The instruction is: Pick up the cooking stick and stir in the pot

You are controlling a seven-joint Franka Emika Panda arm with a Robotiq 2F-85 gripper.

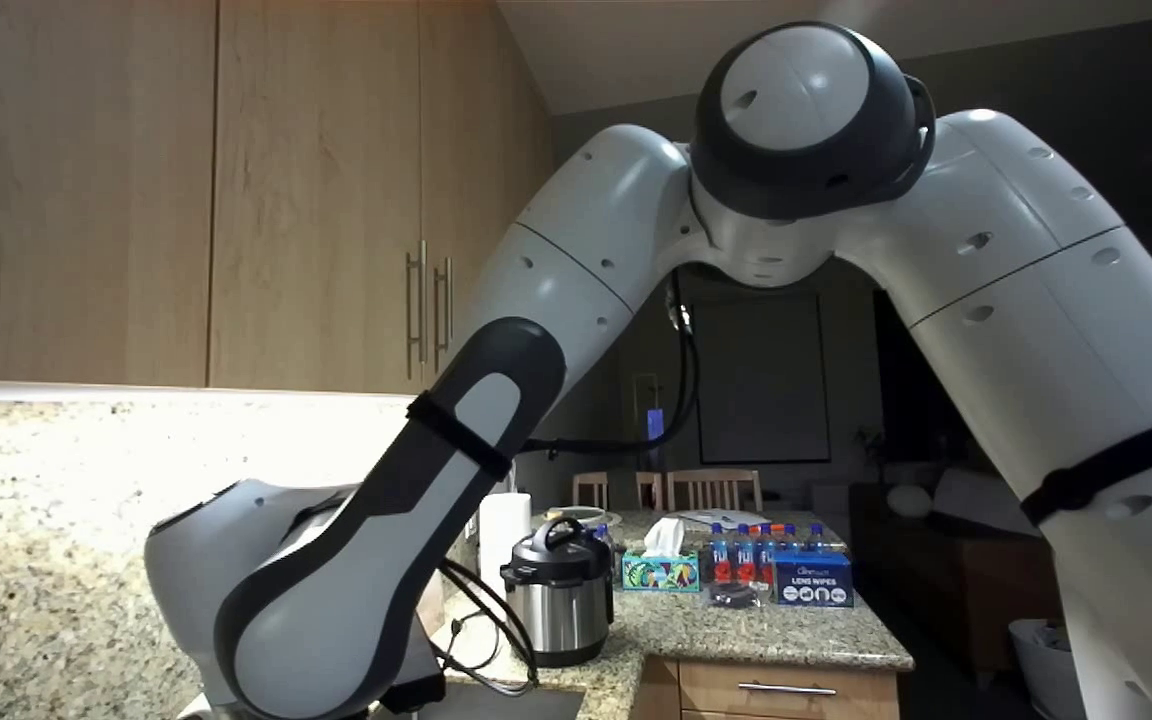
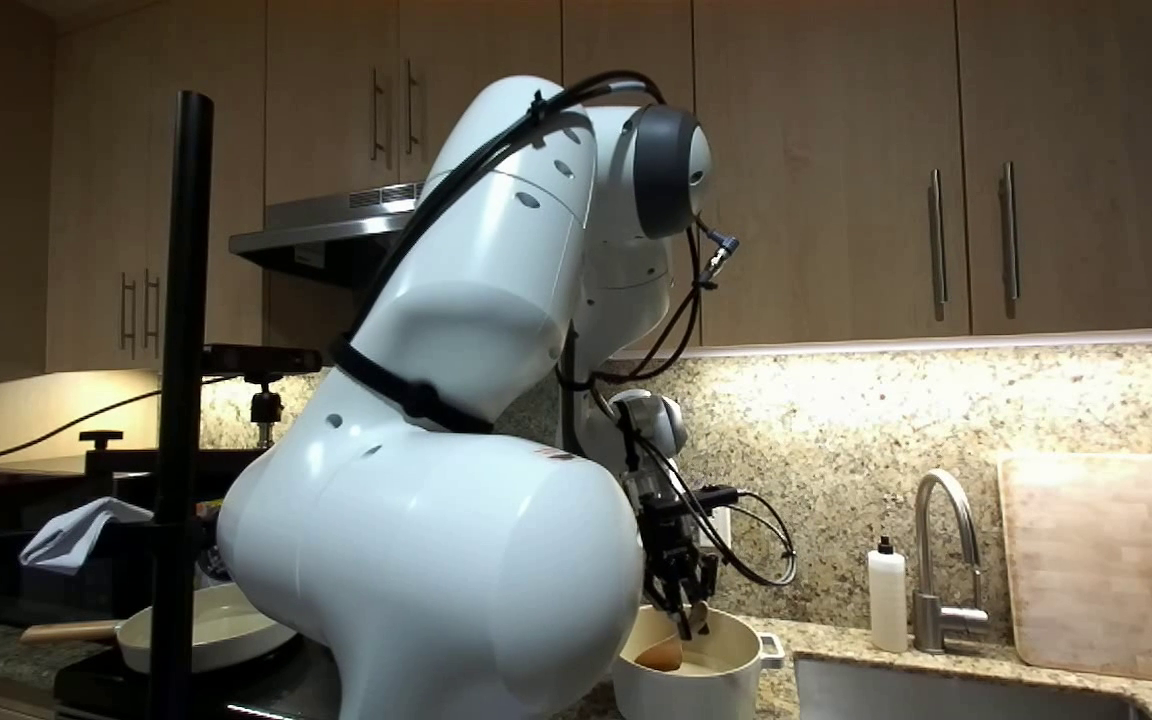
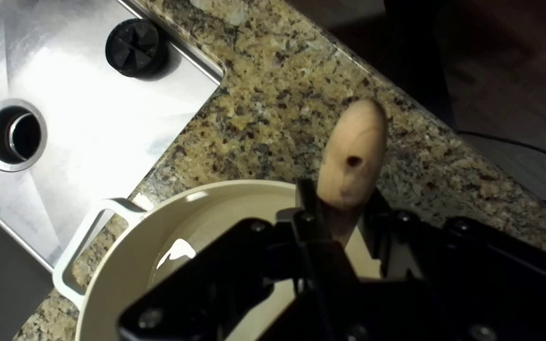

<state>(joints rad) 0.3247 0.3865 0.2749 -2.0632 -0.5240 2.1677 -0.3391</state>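
Holds the cooking stick (image 3: 350, 177) head-down in the pot (image 2: 686, 695) with the tool (image 3: 342, 201) closed firmly on it; appears past pick-up; likely has stirring left to start or finish.

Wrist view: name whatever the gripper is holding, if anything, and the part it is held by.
The gripper holds the wooden cooking stick by its handle, close to the end with the hole.
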